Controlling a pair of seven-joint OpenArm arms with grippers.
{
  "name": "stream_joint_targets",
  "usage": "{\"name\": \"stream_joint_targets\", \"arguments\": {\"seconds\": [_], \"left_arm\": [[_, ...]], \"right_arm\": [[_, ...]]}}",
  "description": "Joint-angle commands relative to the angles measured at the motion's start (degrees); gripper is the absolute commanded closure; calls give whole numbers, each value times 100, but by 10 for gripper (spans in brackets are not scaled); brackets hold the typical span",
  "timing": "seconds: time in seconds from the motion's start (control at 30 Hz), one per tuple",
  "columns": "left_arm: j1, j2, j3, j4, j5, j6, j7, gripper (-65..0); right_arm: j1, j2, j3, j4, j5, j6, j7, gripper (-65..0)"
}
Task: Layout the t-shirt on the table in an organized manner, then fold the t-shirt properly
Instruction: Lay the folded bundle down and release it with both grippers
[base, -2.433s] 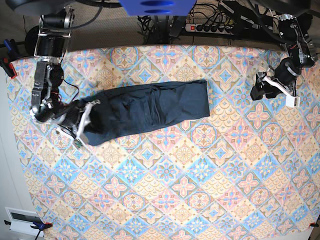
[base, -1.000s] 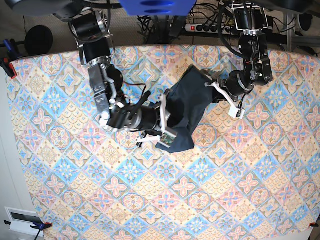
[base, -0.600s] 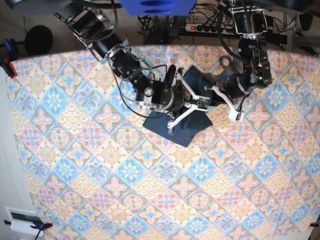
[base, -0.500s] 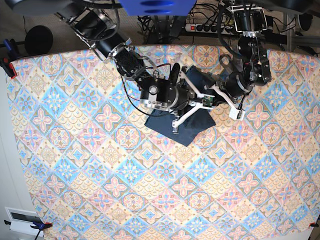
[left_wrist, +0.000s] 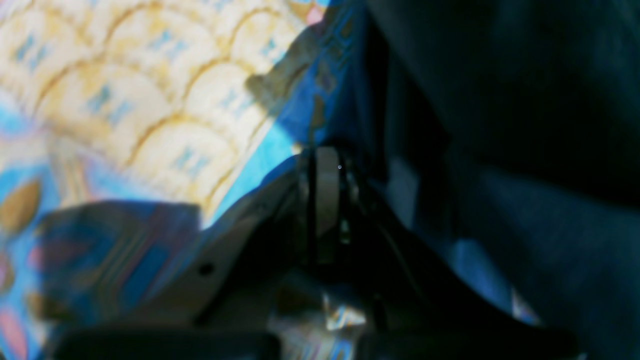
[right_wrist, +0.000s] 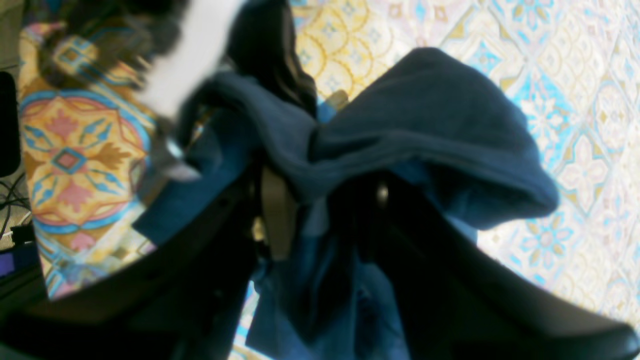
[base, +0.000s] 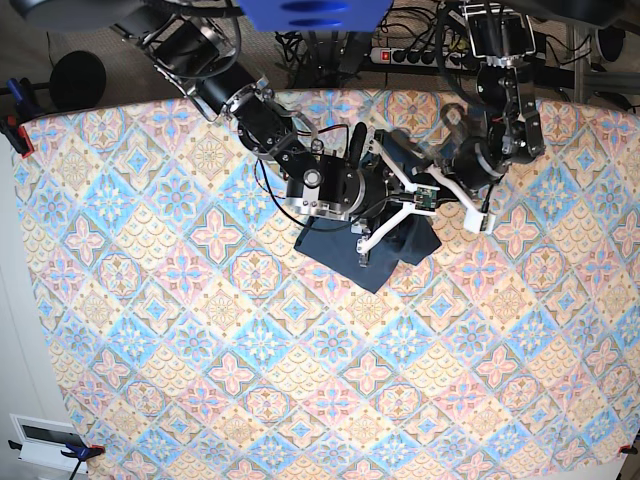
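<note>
The dark navy t-shirt (base: 335, 245) lies bunched into a short folded heap on the patterned table (base: 300, 380), right of centre near the far edge. My right gripper (base: 395, 215) hovers over the heap. In the right wrist view its jaws (right_wrist: 325, 210) stand apart, with a fold of the t-shirt (right_wrist: 425, 110) draped loosely across and between them. My left gripper (base: 435, 170) is at the heap's far right edge. In the left wrist view its fingers (left_wrist: 322, 165) are pressed together beside the dark t-shirt (left_wrist: 525, 100); I cannot tell whether any cloth is pinched.
A power strip with cables (base: 420, 52) runs along the table's far edge. A clamp (base: 15, 130) holds the cloth at the left edge. A white box (base: 45, 440) sits off the near left corner. Both arms crowd the far middle.
My right arm has carried the shirt's left end over to the right, turning the long strip into a short heap. Its jaws have just parted. The left gripper has just closed at the right edge.
</note>
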Motion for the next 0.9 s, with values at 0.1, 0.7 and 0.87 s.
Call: {"name": "stream_joint_targets", "arguments": {"seconds": [0.1,0.7,0.87], "left_arm": [[163,-253,-458,72,-472,19,-8,0],[312,-570,-440,72,-885,10,-17,0],[602,-578,-493,609,-894,-8,-25,0]], "right_arm": [[60,-52,230,574,64,-25,134,-180],[-81,-35,1302,363,108,-25,459,-89],[-81,-35,1267,-182,99,-25,459,-89]]}}
